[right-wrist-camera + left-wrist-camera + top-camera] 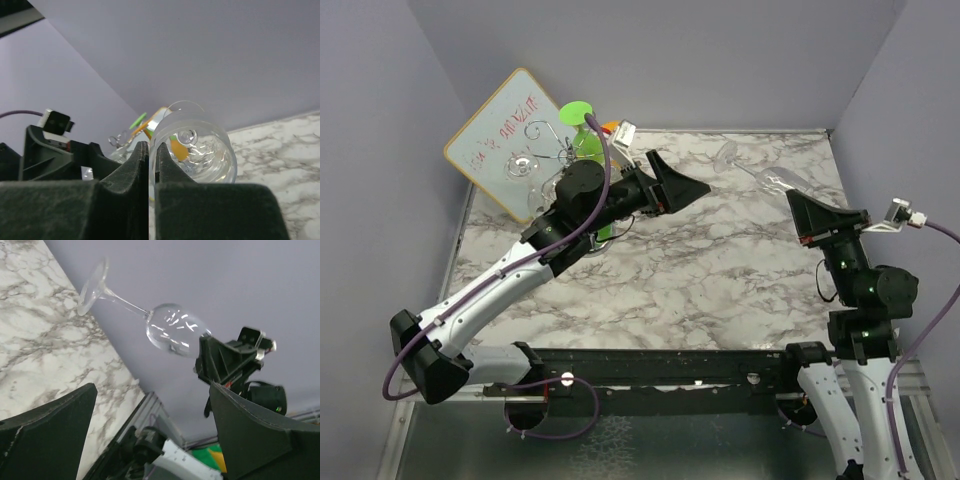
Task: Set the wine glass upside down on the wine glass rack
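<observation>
The clear wine glass (pixel 760 170) is held in the air on its side above the back right of the marble table, foot pointing left. My right gripper (pixel 810 215) is shut on the rim of its bowl; in the right wrist view the jaws (pixel 151 150) pinch the glass wall (pixel 200 150). My left gripper (pixel 685 185) is open and empty, left of the glass and apart from it. The left wrist view looks between its fingers (pixel 152 387) at the glass (pixel 170 330). The chrome wine glass rack (pixel 535 158) stands at the back left, behind my left arm.
A tilted whiteboard (pixel 495 135) leans behind the rack. A green wine glass and an orange one hang upside down on the rack. Lilac walls close in the back and both sides. The marble table (pixel 720 270) lies below both grippers.
</observation>
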